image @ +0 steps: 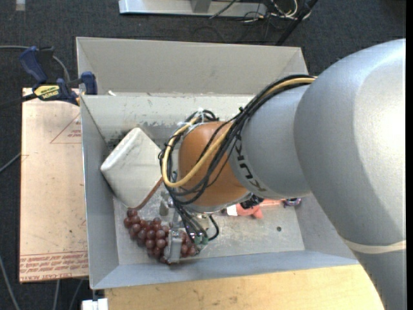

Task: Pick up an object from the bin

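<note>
Brand lettering on the robot arm

Dark capitals reading "KUK" point(247, 168) run down the grey arm point(335, 141), on its rounded end just beside the orange wrist cover point(206, 166). Where the casing curves under, the end of the word cannot be made out.

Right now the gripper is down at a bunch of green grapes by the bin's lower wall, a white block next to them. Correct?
Not quite: the camera view shows the grapes are dark red, not green. Otherwise yes: the gripper is down at that bunch by the bin's lower wall, with the white block next to them.
</note>
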`<state>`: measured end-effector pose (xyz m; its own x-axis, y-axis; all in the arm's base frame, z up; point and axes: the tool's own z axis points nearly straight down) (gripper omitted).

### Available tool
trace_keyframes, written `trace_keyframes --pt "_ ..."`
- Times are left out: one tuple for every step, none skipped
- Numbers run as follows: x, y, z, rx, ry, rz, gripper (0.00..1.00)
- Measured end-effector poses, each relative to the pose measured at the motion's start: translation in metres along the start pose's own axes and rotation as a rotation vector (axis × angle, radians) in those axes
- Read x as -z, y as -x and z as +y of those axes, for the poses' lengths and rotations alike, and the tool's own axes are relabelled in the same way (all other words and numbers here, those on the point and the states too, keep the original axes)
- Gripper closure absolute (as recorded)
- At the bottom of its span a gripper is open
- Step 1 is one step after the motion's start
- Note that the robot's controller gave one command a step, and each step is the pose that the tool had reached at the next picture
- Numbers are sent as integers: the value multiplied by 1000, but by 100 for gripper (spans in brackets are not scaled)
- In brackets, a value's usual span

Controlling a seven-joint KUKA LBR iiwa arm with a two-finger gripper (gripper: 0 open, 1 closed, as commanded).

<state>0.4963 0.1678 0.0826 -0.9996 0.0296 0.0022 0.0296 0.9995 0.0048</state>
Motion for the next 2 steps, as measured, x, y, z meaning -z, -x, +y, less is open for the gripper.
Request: trace_keyframes --pt "-10 4 2 369 5 -15 100" --pt "-10 4 2 369 5 -15 100"
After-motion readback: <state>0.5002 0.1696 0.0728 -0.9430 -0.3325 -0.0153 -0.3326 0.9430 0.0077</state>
